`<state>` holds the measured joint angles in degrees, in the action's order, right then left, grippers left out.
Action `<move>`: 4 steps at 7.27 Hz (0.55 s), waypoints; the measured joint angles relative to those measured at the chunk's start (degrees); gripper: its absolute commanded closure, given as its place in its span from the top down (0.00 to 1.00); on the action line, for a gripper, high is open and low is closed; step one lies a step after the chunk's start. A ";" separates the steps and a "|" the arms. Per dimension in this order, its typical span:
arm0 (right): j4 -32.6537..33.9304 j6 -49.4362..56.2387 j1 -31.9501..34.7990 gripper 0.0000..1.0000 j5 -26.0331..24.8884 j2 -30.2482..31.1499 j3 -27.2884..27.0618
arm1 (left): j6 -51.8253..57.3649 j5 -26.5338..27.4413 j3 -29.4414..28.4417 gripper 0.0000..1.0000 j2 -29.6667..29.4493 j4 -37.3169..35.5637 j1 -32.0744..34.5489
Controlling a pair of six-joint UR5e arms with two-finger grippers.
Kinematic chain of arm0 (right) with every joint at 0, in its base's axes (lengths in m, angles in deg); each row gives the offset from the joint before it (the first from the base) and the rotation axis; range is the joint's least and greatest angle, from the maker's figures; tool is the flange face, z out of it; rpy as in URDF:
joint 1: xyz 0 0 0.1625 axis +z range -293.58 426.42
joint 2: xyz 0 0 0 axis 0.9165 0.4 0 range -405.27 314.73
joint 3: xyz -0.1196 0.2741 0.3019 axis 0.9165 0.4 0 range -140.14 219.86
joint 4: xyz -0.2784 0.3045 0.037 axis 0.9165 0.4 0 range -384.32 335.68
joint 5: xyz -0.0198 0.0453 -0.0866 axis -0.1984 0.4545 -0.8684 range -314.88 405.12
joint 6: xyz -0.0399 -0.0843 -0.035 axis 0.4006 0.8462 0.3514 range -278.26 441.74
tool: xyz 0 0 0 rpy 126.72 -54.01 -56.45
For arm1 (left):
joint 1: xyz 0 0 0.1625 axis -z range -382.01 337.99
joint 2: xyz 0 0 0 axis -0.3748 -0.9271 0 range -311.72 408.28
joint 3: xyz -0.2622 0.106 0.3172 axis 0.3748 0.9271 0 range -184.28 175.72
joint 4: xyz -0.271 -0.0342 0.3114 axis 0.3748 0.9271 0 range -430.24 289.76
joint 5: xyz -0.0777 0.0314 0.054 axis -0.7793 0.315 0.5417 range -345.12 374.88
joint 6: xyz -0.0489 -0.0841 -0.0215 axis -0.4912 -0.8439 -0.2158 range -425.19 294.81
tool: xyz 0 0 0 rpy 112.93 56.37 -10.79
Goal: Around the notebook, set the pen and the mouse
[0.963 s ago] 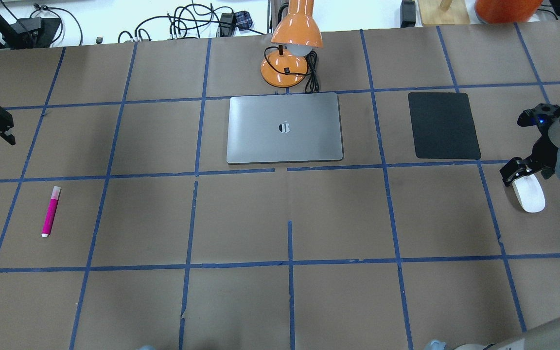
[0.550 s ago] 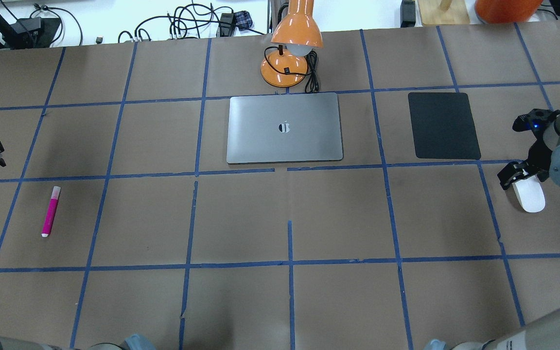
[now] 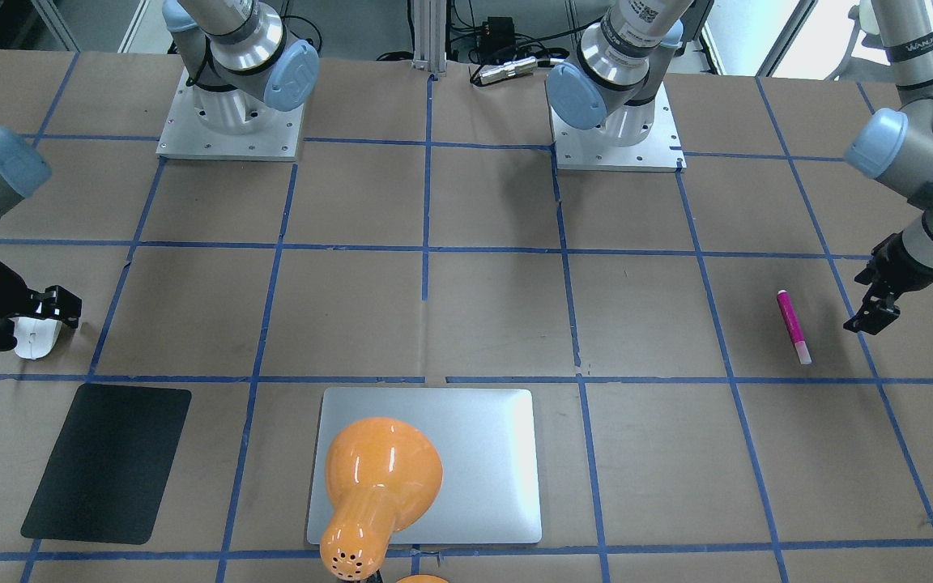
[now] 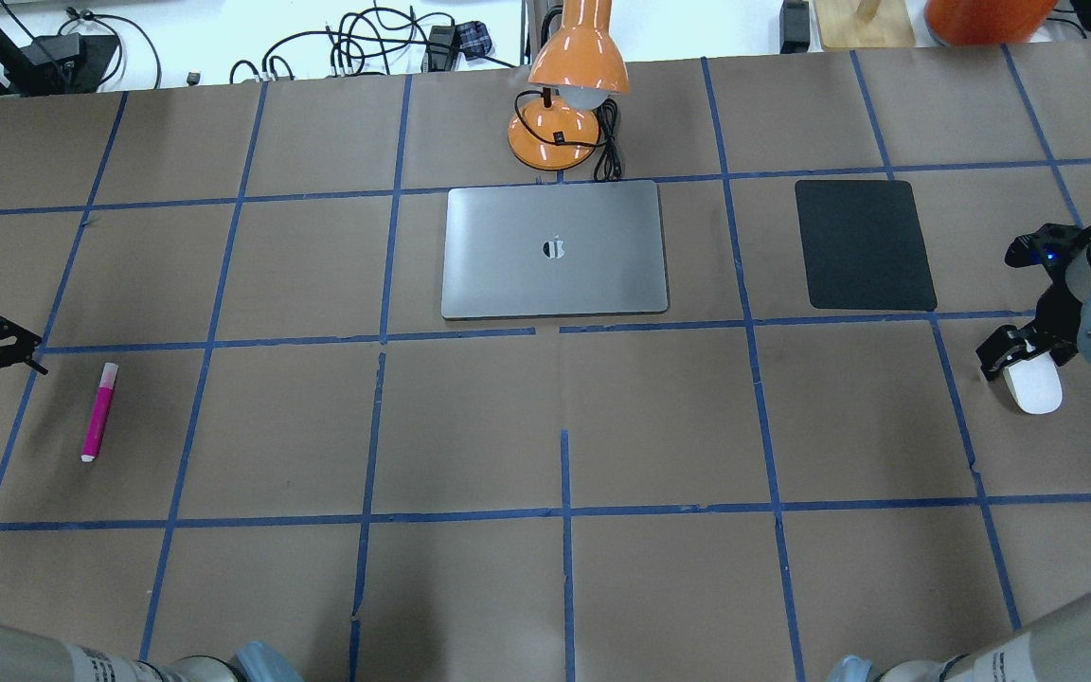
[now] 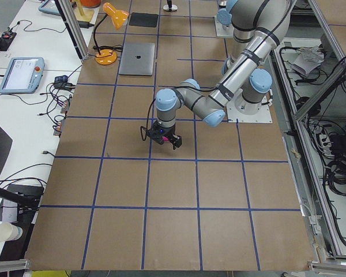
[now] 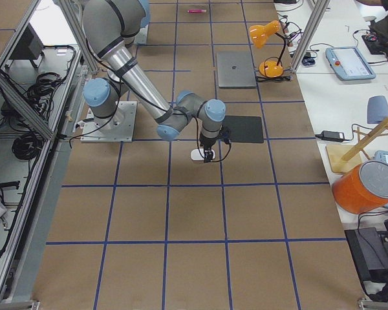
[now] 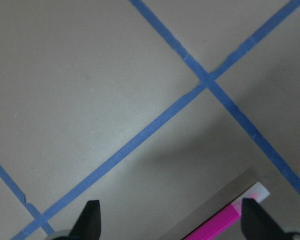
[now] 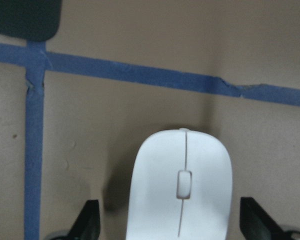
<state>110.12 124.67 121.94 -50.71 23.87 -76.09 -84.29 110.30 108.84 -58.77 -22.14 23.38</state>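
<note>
While mouse (image 8: 180,195) sits between right fingers (image 8: 90,222) (untouched), pen (image 4: 98,412) lies near left fingers (image 7: 92,222).

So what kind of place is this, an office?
Probably a robotics lab: robot arms bolted to a table gridded with blue tape, with cables and a control tablet alongside.

Right arm, near, reaches over the tabletop (image 6: 181,213). The right end effector (image 6: 209,155) stands at the white mouse (image 6: 197,155), with the black mat (image 6: 242,129) close by. Farther: notebook (image 6: 236,69), orange lamp (image 6: 266,39), pen (image 6: 196,11).
</note>
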 measured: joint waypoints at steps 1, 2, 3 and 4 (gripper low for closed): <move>-0.25 -0.22 -0.03 0.16 0.08 -0.01 0.16 | -2.39 -0.30 0.47 1.00 -0.56 -0.05 -0.11; -0.47 -0.34 -0.05 0.10 0.13 0.11 0.33 | -4.64 -0.83 0.90 1.00 -0.88 -0.14 -0.22; -0.78 -0.48 0.00 0.09 0.17 0.53 0.67 | -6.54 -1.25 1.18 1.00 -1.04 -0.30 -0.26; -1.76 -0.97 0.27 0.09 0.37 1.15 1.83 | -5.40 -1.50 1.32 1.00 -1.08 -0.27 -0.12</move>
<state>108.36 123.70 122.21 -50.35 25.02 -74.26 -89.69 108.80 110.16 -59.85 -22.41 23.26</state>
